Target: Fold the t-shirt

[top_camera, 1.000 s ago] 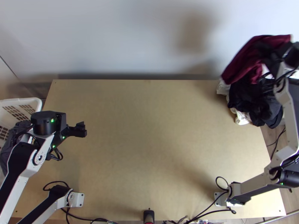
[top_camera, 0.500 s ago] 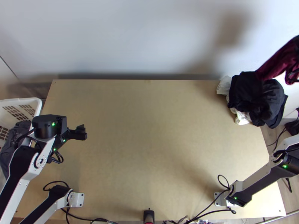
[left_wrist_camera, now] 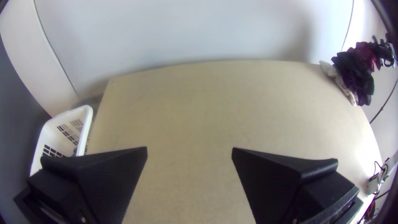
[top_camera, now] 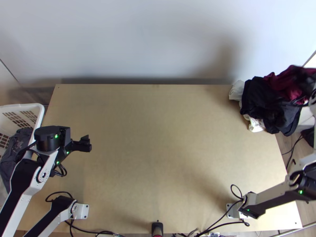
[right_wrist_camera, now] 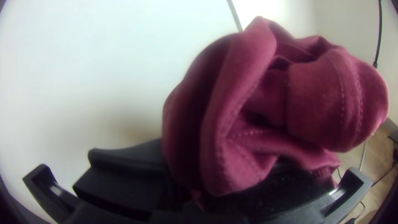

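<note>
Table (top_camera: 158,138): flat, light wood.
Left tool (left_wrist_camera: 189,153): wide open, holding nothing.
Right tool (right_wrist_camera: 195,195): pinches bunched red shirt (right_wrist_camera: 257,124) by table's far right corner.
Best way: lift high, lay it mid-table.

A pale, smooth wall (top_camera: 130,43) rises behind the far edge of the light wooden table (top_camera: 158,150). Soft grey shadows (top_camera: 227,57) spread over its right part in the top view. The left wrist view shows 2 thin dark lines, 1 toward each side. Brownish wood-look floor (top_camera: 293,145) lies beside the table's right edge. Bright light whitens the right wrist view's upper background.
</note>
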Controlling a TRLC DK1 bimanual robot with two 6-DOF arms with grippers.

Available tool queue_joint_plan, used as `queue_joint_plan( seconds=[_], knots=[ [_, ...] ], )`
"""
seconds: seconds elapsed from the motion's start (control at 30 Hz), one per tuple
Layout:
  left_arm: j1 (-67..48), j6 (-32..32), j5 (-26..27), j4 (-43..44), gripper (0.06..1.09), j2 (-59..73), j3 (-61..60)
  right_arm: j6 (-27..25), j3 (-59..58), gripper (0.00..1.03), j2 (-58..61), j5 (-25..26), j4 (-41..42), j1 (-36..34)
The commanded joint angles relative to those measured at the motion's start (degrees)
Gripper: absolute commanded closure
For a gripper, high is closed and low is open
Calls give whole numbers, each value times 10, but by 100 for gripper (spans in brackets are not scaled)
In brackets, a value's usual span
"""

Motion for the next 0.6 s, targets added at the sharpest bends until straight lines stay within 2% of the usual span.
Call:
queue_joint_plan(
  seconds=[0.0, 0.3, 0.4, 0.57],
  knots=[
    [1, 1, 1, 4, 10, -11, -13, -37, -168, 100, -84, -2, 2, 22],
    [-2, -1, 1, 5, 10, -15, -9, -52, -316, 100, -125, -3, 28, 55],
    [-1, 1, 0, 2, 10, -22, -9, -51, -332, 100, -114, -3, 67, 50],
    [2, 11, -1, -2, 10, -33, -8, -50, -310, 100, -103, -12, 72, 48]
  ],
)
